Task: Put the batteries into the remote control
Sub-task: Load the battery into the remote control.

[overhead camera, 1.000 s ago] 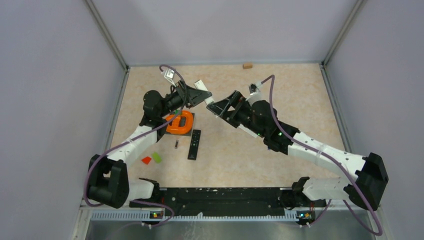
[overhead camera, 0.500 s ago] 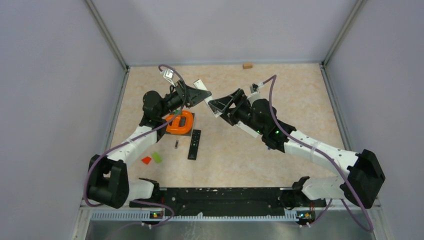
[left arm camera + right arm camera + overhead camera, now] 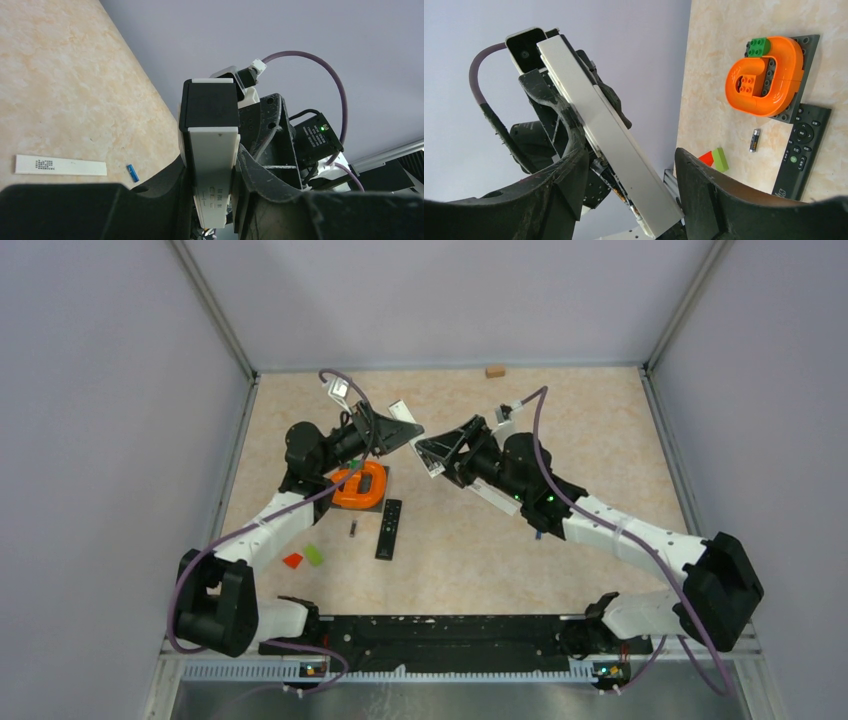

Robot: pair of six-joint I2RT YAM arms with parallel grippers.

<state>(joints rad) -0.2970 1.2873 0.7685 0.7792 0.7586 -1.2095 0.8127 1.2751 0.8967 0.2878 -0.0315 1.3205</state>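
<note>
My left gripper [image 3: 392, 436] [image 3: 212, 172] is shut on a white remote control [image 3: 404, 421] [image 3: 210, 140] and holds it up off the table. Its long white body [image 3: 599, 135] slants between the fingers of my right gripper [image 3: 436, 452] [image 3: 629, 160]. That gripper is open, with a gap still showing on the right side of the remote. One dark battery [image 3: 352, 529] [image 3: 754, 140] lies on the table beside a black remote [image 3: 388, 528] [image 3: 801, 150]. A blue battery [image 3: 132, 172] lies on the table below the right arm.
An orange ring on a dark baseplate [image 3: 360, 485] [image 3: 764, 75] carries a green block. Red [image 3: 292, 560] and green [image 3: 315, 554] blocks lie near the left arm. A white strip [image 3: 60, 165] lies flat by the blue battery. A small tan block [image 3: 494, 371] sits at the back wall.
My right gripper has moved left, up to the raised white remote, and its jaws have narrowed around it. The left arm has stayed still with the remote.
</note>
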